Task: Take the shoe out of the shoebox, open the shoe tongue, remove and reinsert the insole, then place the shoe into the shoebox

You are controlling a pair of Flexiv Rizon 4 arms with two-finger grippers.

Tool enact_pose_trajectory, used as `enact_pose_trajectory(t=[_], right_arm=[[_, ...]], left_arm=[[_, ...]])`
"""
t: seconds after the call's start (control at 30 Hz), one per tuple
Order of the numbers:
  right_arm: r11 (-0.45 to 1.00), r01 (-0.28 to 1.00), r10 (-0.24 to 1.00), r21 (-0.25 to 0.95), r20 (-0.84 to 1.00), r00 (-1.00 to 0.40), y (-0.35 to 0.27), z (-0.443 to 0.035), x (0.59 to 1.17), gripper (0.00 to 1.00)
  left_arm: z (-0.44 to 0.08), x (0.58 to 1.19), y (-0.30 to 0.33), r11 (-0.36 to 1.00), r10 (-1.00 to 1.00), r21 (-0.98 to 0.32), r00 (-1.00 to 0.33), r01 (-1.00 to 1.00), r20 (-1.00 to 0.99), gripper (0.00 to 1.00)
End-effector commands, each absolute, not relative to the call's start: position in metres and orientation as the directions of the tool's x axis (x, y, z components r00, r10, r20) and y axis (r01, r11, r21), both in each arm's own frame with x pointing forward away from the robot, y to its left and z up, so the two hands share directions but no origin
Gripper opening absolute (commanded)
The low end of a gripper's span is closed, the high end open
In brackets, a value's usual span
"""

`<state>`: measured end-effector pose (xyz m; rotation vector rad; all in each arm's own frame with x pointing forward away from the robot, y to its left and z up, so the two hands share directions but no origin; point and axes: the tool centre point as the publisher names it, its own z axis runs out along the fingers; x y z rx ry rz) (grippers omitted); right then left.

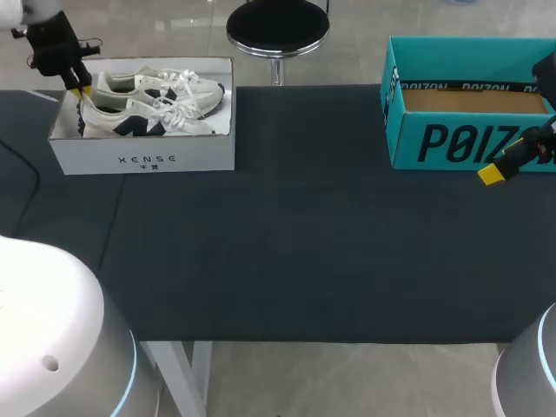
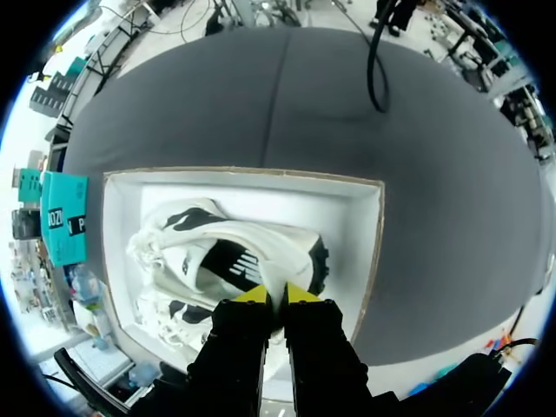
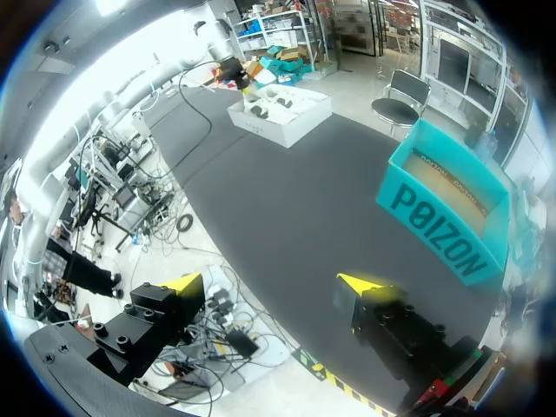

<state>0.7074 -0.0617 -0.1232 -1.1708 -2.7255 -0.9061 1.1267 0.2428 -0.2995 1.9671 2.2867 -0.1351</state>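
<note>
Right now the left gripper (image 2: 277,297) is pinched narrow on the heel of the white-and-navy lace-up sneaker (image 2: 234,261), which lies just ahead of it inside the white cardboard shoebox (image 2: 369,261). Meanwhile the right gripper (image 3: 271,285) hangs spread wide above the dark counter (image 3: 287,200), with a teal cardboard box (image 3: 443,217) ahead of it, well apart.

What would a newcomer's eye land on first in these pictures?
Far left on the table, a white box holds a pair of white-and-navy sneakers, with the left gripper at one heel. A teal box sits far right, the open right gripper beside it.
</note>
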Motion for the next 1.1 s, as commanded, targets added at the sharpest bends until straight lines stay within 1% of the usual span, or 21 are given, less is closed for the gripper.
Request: enact_pose_trajectory(t=[0.03,0.53,0.67,0.73,0.87,1.1], right_arm=[[0.547,0.676,0.651,0.494,0.257,-0.714,-0.061,-0.124,0.71,1.0],[0.547,0.676,0.651,0.494,0.257,-0.714,-0.061,-0.124,0.71,1.0],[0.547,0.676,0.651,0.494,0.257,-0.714,-0.061,-0.124,0.71,1.0],[0.547,0.676,0.651,0.494,0.257,-0.714,-0.061,-0.124,0.71,1.0],[0.547,0.676,0.651,0.494,0.257,-0.714,-0.061,-0.124,0.71,1.0],[0.547,0.676,0.651,0.494,0.257,-0.714,-0.061,-0.124,0.71,1.0]], left_arm=[[-0.29,1.125,0.242,0.151,0.976,0.016,-0.147,0.988,-0.159,0.0],[-0.249,1.135,0.237,0.17,0.962,0.055,-0.154,0.984,-0.224,0.0],[-0.221,1.139,0.228,0.182,0.954,0.075,-0.157,0.98,-0.256,0.0],[-0.209,1.139,0.223,0.187,0.959,0.101,-0.16,0.977,-0.233,0.0],[-0.168,1.135,0.214,0.193,0.952,0.125,-0.154,0.973,-0.265,0.0],[-0.118,1.122,0.199,0.198,0.936,0.111,-0.155,0.974,-0.317,0.0]])
